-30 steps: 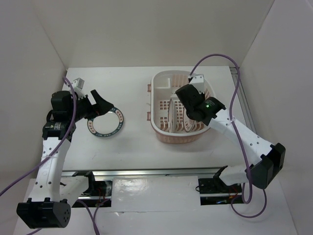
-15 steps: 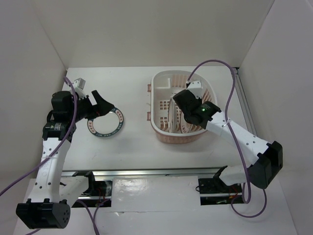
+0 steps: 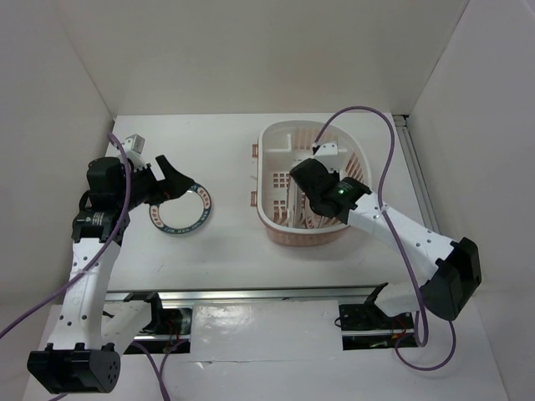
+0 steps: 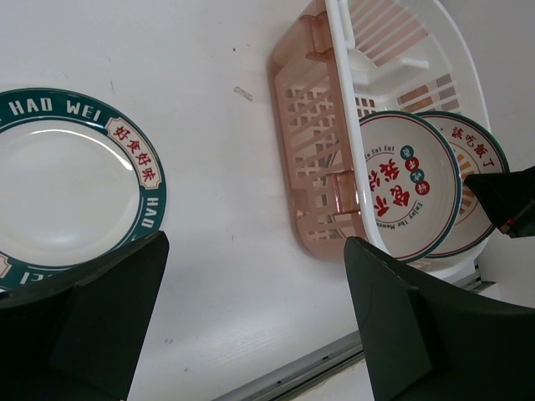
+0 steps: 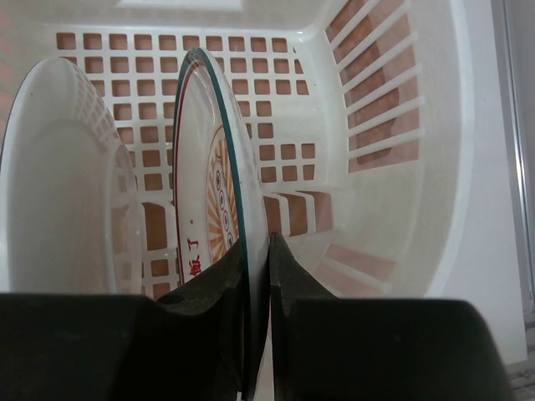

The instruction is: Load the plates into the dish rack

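While the right gripper (image 5: 257, 251) clamps its jaws on the rim of the sunburst plate (image 5: 213, 209), upright on edge inside the dish rack (image 3: 276, 138) beside the red-motif plate (image 4: 405, 184), the teal-rimmed plate (image 3: 180, 209) lies flat left of the rack, just beyond the left gripper (image 4: 255, 284), whose jaws stand wide apart. That arm looks the nearer one.

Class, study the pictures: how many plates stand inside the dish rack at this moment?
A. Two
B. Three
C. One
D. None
A: the red-motif plate and the sunburst plate stand on edge in the dish rack, while the teal-rimmed plate lies flat on the table.
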You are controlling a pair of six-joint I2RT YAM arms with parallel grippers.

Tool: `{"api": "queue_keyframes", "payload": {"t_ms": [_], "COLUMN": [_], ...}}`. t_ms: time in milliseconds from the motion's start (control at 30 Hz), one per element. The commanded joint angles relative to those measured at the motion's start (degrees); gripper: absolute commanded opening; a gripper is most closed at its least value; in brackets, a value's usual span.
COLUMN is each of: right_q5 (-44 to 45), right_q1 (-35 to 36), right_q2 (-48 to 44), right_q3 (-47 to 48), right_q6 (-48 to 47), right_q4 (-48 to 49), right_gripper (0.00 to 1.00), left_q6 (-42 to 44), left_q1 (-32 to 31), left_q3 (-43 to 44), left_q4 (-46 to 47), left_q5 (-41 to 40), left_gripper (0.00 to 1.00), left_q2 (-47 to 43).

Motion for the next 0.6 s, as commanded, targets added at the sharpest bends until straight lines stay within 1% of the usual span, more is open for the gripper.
{"api": "queue_keyframes", "payload": {"t_ms": [0, 67, 100, 133, 267, 333, 367, 400, 467, 533, 567], "right_q5": [0.77, 0.77, 0.77, 0.77, 1.38, 2.69, 2.7, 2.7, 3.84, 5.5, 6.12], "right_q1": [1.33, 1.86, 1.86, 1.86, 1.86, 1.86, 1.86, 1.86, 1.86, 1.86, 1.86], "right_q2": [-0.2, -0.2, -0.2, -0.2, -0.2, 0.33, 0.33, 0.33, 0.33, 0.33, 0.33], "right_q3": [-0.18, -0.18, -0.18, -0.18, 0.34, 1.84, 3.06, 3.68, 5.87, 8.16, 10.87], "right_q6": [2.28, 2.28, 2.28, 2.28, 2.81, 2.81, 2.81, 2.29, 2.28, 2.28, 2.28], "right_q4": [1.89, 1.89, 1.89, 1.89, 1.36, 0.14, 0.13, -0.48, -1.71, -4.77, -5.92], "right_gripper": [0.18, 0.24, 0.42, 0.48, 0.68, 0.68, 0.72, 0.72, 0.76, 0.88, 0.93], "left_q6": [0.94, 0.94, 0.94, 0.94, 0.94, 0.94, 0.94, 0.94, 0.94, 0.94, 0.15], "left_q1": [-0.17, -0.17, -0.17, -0.17, -0.17, -0.17, -0.17, -0.17, -0.17, -0.17, -0.17], "left_q3": [-0.13, -0.13, -0.13, -0.13, -0.13, -0.13, -0.13, -0.13, -0.13, -0.13, -0.13], "left_q4": [1.21, 1.21, 1.21, 0.68, 0.68, 0.68, 0.68, 0.68, 0.68, 0.07, 0.06], "left_q5": [-0.67, -0.67, -0.67, -0.67, -0.67, -0.67, -1.28, -1.29, -1.81, -4.09, -5.06], "left_gripper": [1.0, 1.0, 1.0, 1.0, 1.0, 1.0, 1.0, 1.0, 1.0, 1.0, 1.0], "left_q2": [-1.08, -1.08, -1.08, -1.08, -1.08, -1.08, -1.08, -1.08, -1.08, -0.55, 0.06]}}
